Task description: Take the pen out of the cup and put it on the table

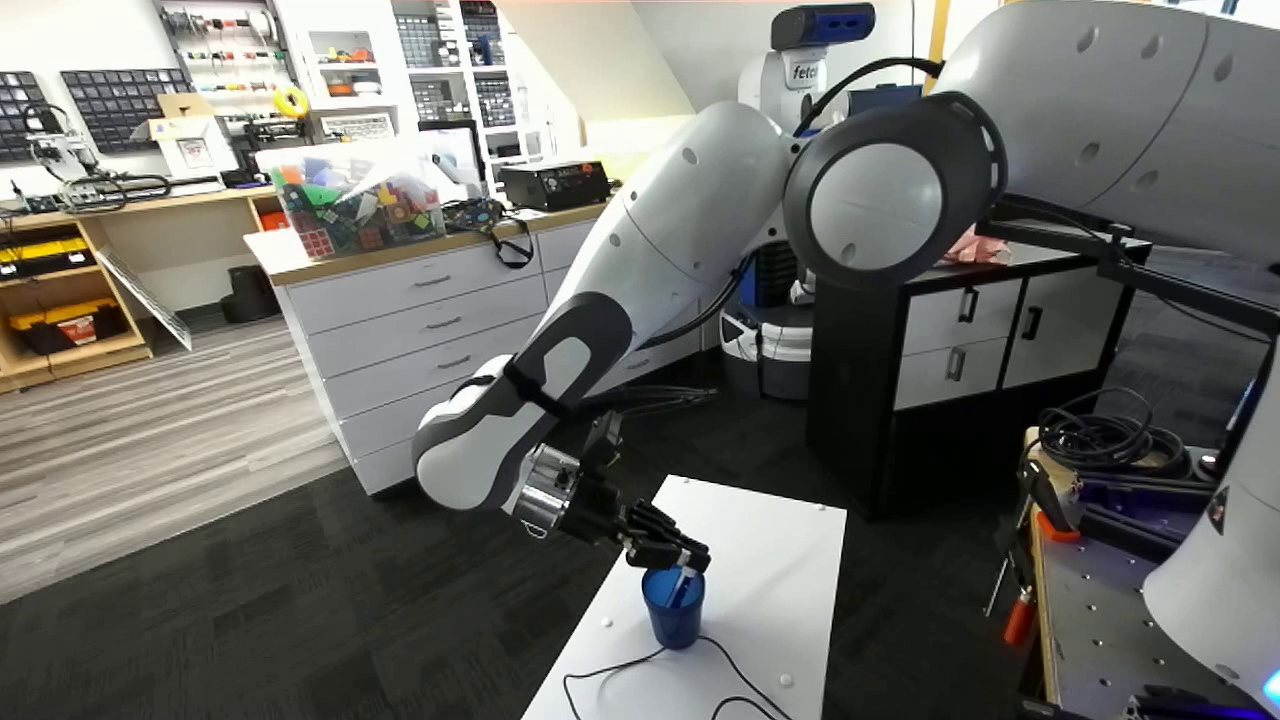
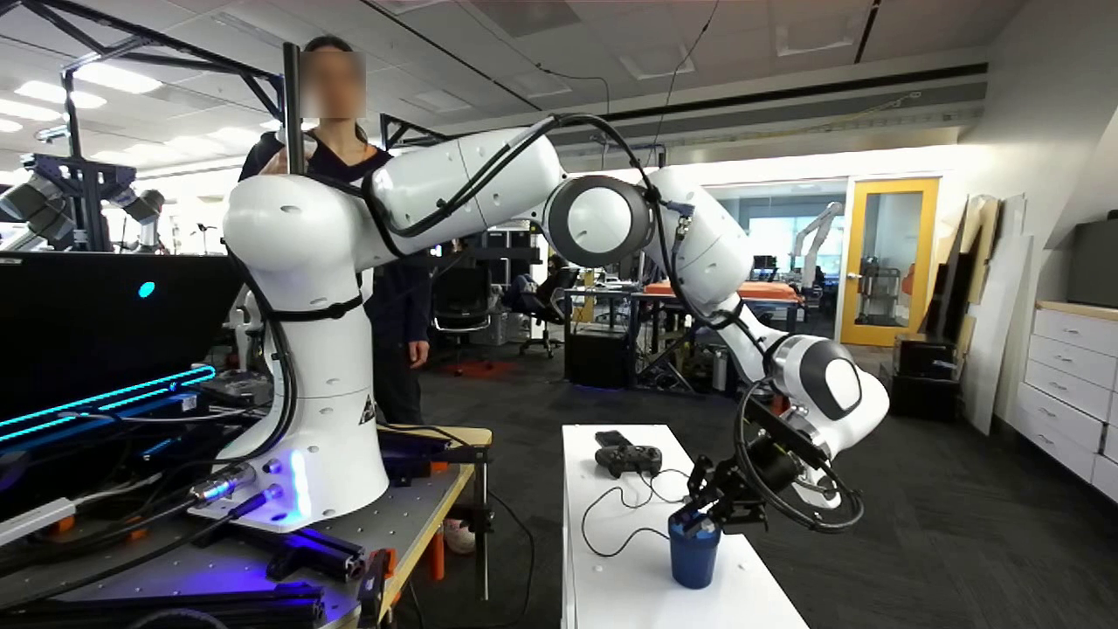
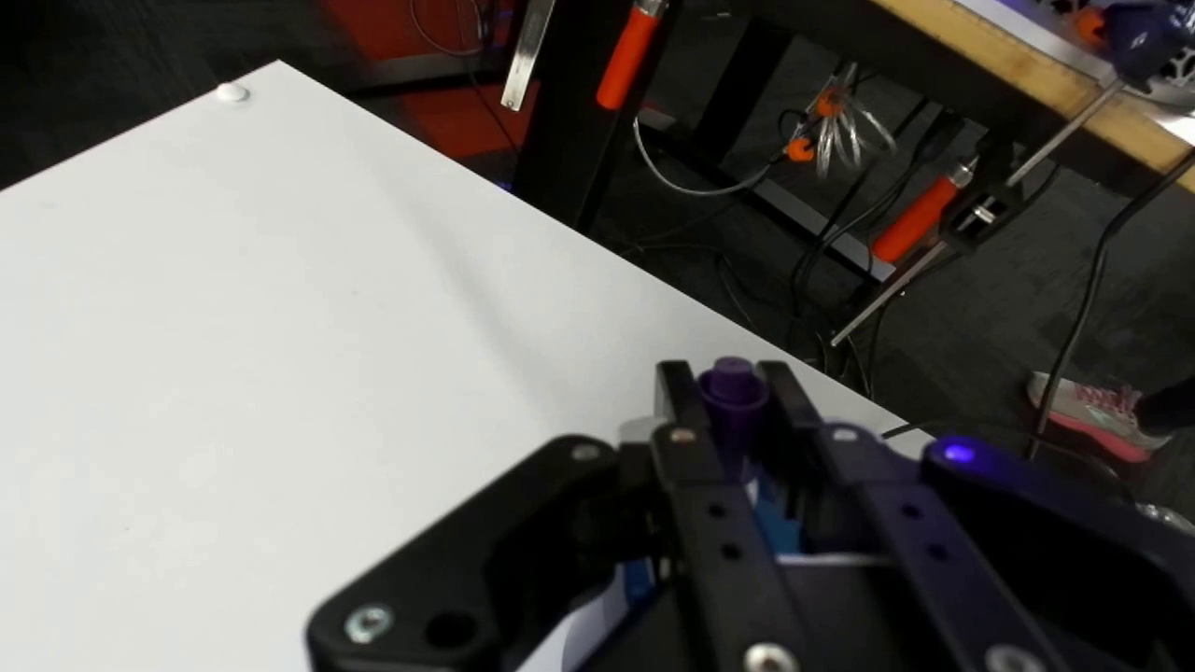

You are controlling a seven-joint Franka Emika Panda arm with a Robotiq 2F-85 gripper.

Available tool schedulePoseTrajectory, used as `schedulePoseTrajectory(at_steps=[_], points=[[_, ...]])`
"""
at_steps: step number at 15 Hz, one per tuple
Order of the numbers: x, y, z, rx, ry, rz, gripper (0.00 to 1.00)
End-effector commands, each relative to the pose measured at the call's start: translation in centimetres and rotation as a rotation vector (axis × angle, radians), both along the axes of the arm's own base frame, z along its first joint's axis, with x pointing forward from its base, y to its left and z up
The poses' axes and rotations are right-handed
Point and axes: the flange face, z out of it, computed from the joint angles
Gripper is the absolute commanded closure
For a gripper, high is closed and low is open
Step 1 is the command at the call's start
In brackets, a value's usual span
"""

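Note:
The blue cup [image 1: 671, 622] stands upright on the white table [image 1: 775, 560]; it also shows in an exterior view [image 2: 694, 561]. The pen [image 1: 681, 588] leans in the cup, its lower part seen through the cup wall. In the wrist view the pen's purple end [image 3: 734, 397] sits between the two black fingers, which touch it on both sides. My gripper [image 1: 692, 562] is shut on the pen's upper end, just above the cup's rim. In the wrist view the gripper [image 3: 733, 387] hides most of the cup, and only bits of blue show.
A thin black cable [image 2: 587, 517] lies on the table beside the cup and runs to a black game controller [image 2: 631, 459]. A workbench [image 2: 437, 515] carries the arm's base beside the table. A grey-white drawer cabinet [image 1: 430, 330] and a dark desk [image 1: 850, 400] stand farther off.

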Motion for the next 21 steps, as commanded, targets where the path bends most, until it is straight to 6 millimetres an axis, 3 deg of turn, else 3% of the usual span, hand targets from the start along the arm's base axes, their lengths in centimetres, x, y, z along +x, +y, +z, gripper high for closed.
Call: schedulePoseTrajectory(at_steps=[1, 13, 21], points=[[0.2, 0.2, 2.7, -0.029, -0.027, -0.011, 0.94], [0.9, 0.0, 7.1, -0.087, -0.044, -0.012, 0.94], [1.1, -2.7, 10.1, -0.124, -0.021, -0.058, 0.94]])
